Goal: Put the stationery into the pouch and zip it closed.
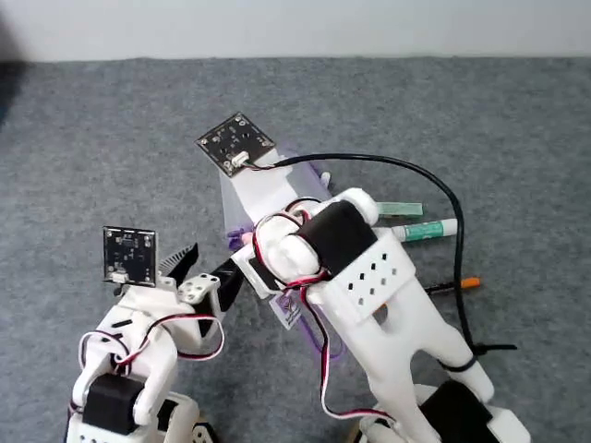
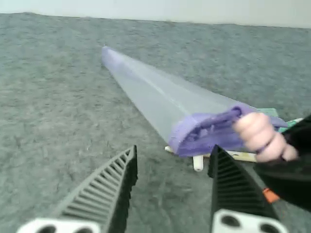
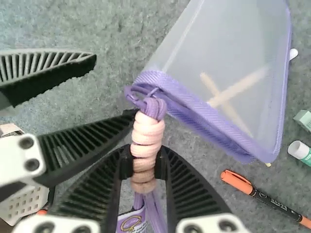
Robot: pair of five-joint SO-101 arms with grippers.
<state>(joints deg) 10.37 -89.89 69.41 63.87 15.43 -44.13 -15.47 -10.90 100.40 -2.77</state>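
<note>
The translucent pouch (image 1: 263,189) with purple trim (image 3: 194,114) is lifted at its near end. My right gripper (image 3: 145,160) is shut on the pink coiled pull cord (image 3: 146,145) at the pouch's zip end. Beside that end my left gripper (image 2: 172,189) stands open, its fingers (image 1: 189,261) apart from the pouch (image 2: 160,97). Two pale sticks (image 3: 228,94) show through the pouch wall (image 3: 233,53); I cannot tell whether they lie inside or beneath. On the carpet to the right lie an orange pen (image 3: 262,194), a green eraser (image 1: 402,210) and a white-capped green stick (image 1: 427,229).
Grey carpet (image 1: 111,129) covers the table, with open room to the left and behind the pouch. The right arm's white body (image 1: 388,295) and its black cable (image 1: 434,185) hang over the stationery side. A white wall (image 1: 295,28) runs along the back.
</note>
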